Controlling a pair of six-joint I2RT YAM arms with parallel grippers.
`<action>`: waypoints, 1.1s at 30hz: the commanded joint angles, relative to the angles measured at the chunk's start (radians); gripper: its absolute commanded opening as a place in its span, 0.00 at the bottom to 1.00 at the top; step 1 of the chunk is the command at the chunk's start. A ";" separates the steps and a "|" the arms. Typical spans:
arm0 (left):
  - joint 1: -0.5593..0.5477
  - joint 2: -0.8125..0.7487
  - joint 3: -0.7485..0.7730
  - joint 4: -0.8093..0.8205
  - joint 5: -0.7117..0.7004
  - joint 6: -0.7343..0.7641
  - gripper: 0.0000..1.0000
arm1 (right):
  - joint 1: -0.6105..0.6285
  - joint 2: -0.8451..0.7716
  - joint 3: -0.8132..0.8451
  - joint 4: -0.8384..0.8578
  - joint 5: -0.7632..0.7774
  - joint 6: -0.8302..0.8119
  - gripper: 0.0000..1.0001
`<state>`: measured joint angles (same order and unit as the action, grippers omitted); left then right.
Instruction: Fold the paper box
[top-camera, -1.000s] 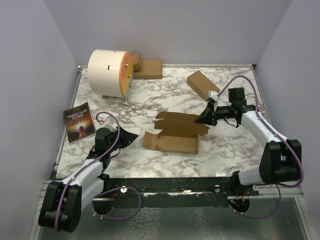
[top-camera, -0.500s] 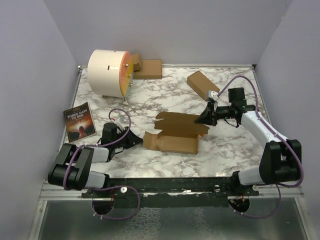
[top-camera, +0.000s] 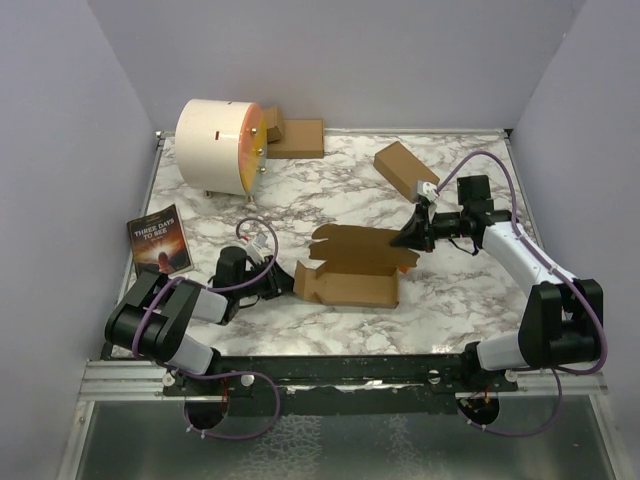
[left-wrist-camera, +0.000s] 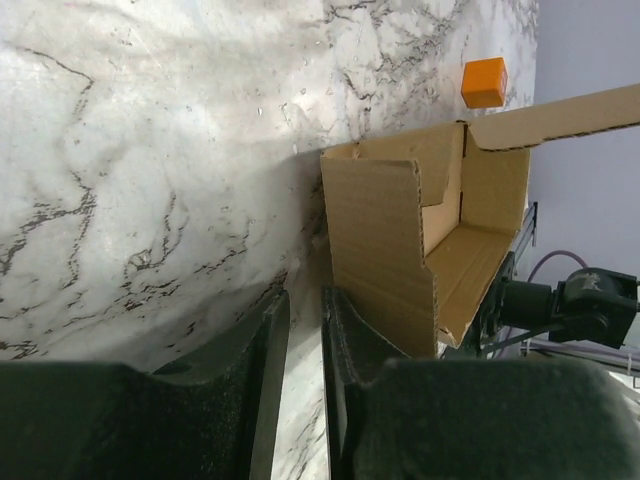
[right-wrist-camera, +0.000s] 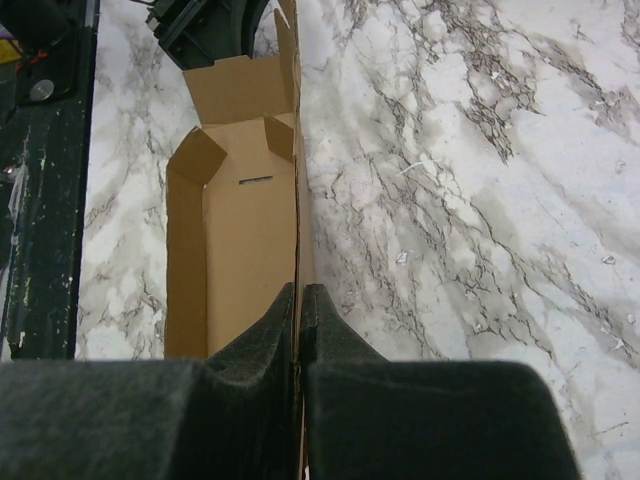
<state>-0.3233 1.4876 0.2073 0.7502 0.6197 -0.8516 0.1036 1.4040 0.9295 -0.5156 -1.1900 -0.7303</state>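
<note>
The paper box (top-camera: 345, 275) lies mid-table as a half-folded brown carton, its long walls raised and its top open. My right gripper (top-camera: 410, 238) is shut on the thin upright back wall at the box's right end. In the right wrist view that wall's edge runs between the pressed fingertips (right-wrist-camera: 300, 295), with the open box (right-wrist-camera: 235, 210) stretching away. My left gripper (top-camera: 283, 282) lies low at the box's left end. In the left wrist view it (left-wrist-camera: 305, 310) stands narrowly open with only marble in the gap. Its right finger (left-wrist-camera: 345, 330) lies against the box's end flap (left-wrist-camera: 380, 240).
A white drum with a yellow-orange face (top-camera: 218, 145) stands at the back left, with small brown cardboard pieces (top-camera: 297, 137) behind it. A second brown carton (top-camera: 405, 168) lies at the back right. A dark book (top-camera: 158, 243) lies at the left edge. A small orange block (left-wrist-camera: 484, 82) shows far off.
My left arm has moved a short way right, bringing its gripper from near the book up to the box's left end. The right gripper and the box have stayed still.
</note>
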 joint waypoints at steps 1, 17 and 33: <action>-0.009 -0.010 0.000 0.075 0.041 -0.016 0.23 | 0.004 -0.001 0.005 -0.004 0.001 -0.013 0.01; -0.076 -0.022 0.032 0.056 -0.002 -0.057 0.24 | 0.004 0.002 0.003 -0.004 -0.009 -0.014 0.01; -0.150 0.013 0.087 0.048 -0.008 -0.043 0.45 | 0.004 0.001 0.002 -0.005 -0.010 -0.014 0.01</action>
<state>-0.4553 1.4937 0.2707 0.7914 0.6300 -0.9062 0.1036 1.4040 0.9295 -0.5163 -1.1904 -0.7307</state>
